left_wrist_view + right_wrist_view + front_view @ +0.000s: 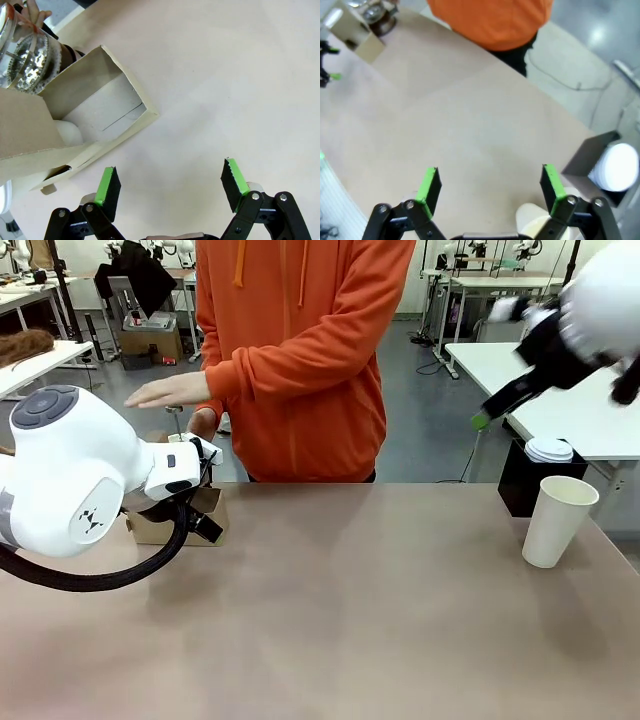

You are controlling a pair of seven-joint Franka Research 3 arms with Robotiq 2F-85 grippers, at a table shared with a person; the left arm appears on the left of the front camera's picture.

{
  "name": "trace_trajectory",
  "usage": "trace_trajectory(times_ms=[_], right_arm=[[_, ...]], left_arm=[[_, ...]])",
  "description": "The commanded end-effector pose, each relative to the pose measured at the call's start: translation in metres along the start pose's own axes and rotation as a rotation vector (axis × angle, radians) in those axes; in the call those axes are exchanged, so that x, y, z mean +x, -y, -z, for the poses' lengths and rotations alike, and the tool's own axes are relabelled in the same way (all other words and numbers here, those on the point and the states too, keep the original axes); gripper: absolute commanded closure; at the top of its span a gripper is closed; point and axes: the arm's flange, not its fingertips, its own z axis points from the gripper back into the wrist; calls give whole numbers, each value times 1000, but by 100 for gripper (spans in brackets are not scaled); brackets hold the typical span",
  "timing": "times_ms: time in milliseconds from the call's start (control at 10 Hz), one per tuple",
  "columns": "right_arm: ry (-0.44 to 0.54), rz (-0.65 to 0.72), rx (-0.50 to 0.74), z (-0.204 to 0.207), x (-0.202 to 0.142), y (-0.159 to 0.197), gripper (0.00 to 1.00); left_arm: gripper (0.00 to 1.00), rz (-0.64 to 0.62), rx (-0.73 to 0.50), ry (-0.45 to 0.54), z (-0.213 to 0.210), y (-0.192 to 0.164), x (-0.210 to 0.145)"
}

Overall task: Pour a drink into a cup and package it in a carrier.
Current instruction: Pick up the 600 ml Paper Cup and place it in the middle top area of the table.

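One cup – tall, plain white paper, tapered toward the base, smooth, no lid on its open rim – stood upright on the right side of the table, a matte tan surface. Just behind it sat one black box with white round lids stacked on top; the number of lids could not be told.

One carrier – brown cardboard, flat-walled with a paler grey inner face – rested at the far left of the table. Against its far side stood one pitcher, clear glass with shiny metal bands; its contents were too blurred to tell.

A person in an orange hoodie stood at the far side, one hand held flat above the pitcher's top.

Left gripper: jaws wide apart, nothing between them, two green ribbed pads on black fingers, hanging over bare table with the carrier's corner just beside one finger.

Right gripper: jaws likewise wide apart and empty, raised above the right side of the table, well apart from the carrier. The cup's rim showed by one of its fingers in the right wrist view. In the front view this arm was motion-blurred.
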Motion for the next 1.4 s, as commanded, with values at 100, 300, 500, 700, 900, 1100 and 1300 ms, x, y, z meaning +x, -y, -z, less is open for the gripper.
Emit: trace_trajectory(times_ms=[100,300,500,700,900,1100,1300], right_arm=[[152,-43,240,-53,-46,82,0],[307,-82,284,-87,-100,115,0],[445,-132,298,-101,-159,129,0],[557,-140,319,-92,-220,145,0],[662,-167,335,-69,-263,156,0],[710,-150,389,-42,-283,165,0],[731,-154,429,-24,-292,172,0]], left_arm=[[0,0,0,0,0,0,0],[0,0,0,0,0,0,0],[0,0,0,0,0,0,0],[0,0,0,0,0,0,0],[0,0,0,0,0,0,0],[0,0,0,0,0,0,0],[0,0,0,0,0,0,0]])
